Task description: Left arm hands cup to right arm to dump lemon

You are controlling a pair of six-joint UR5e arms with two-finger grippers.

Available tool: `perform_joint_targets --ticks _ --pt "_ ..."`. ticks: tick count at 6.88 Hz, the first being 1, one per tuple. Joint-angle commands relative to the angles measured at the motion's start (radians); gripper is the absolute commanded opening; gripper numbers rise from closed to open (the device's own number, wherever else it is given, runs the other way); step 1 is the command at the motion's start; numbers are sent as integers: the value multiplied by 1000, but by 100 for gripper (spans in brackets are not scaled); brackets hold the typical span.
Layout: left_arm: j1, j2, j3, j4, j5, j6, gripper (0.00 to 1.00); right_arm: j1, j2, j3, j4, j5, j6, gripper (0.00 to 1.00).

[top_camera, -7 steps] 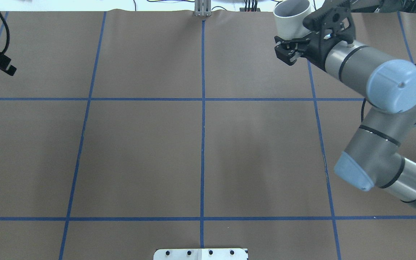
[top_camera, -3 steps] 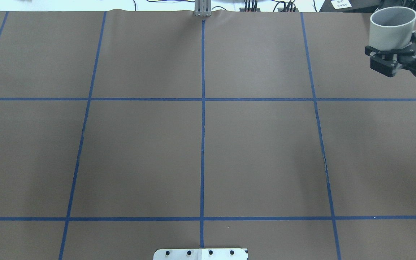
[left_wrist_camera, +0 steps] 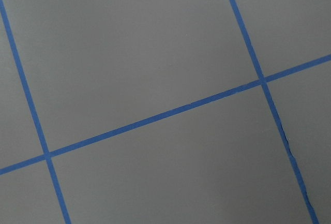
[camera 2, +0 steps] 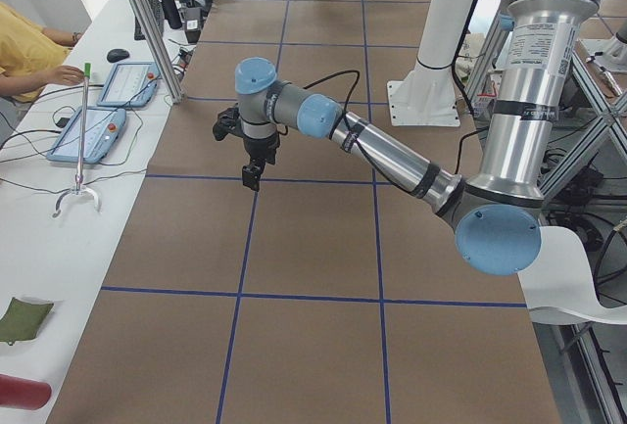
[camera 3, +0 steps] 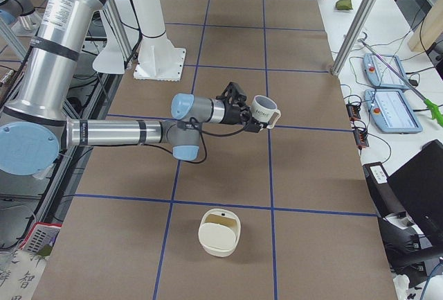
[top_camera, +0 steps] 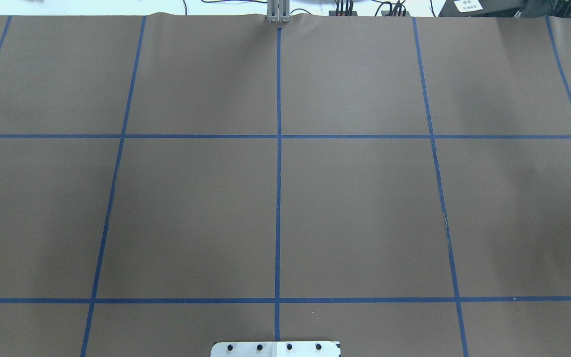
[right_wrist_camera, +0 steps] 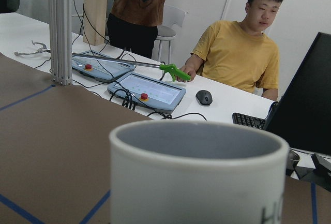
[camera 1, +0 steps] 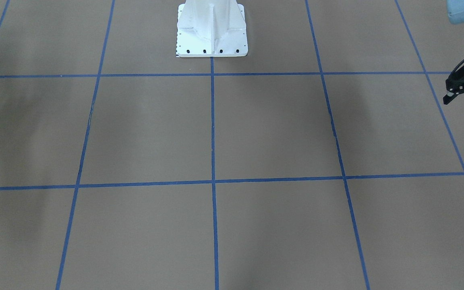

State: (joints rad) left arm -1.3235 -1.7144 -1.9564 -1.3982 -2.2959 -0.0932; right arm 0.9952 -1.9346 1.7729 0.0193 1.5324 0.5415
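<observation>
I read "HOME" in black on the cup (camera 3: 266,109) — white, grey inside, upright, clamped in the right gripper (camera 3: 255,115); the left gripper (camera 2: 251,179) — spread, I cannot tell.

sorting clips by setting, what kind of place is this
Most likely a robotics research lab: the right arm holding the cup above a table gridded with blue tape, and teach pendants lying beside it.
</observation>
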Motion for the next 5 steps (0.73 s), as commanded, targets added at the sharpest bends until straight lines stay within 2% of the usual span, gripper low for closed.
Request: perform_joint_targets --ticks 1,3,5 --pt "0 -1 -1 -2 0 -2 100 26 -78 -146 238 2 67 0" --pt "0 -5 -2 -1 0 -10 100 30 -75 -304 458 6 297 0" --pt "0 -8 -4 -2 -2 -11 100 30 -70 -412 659 0 601 0"
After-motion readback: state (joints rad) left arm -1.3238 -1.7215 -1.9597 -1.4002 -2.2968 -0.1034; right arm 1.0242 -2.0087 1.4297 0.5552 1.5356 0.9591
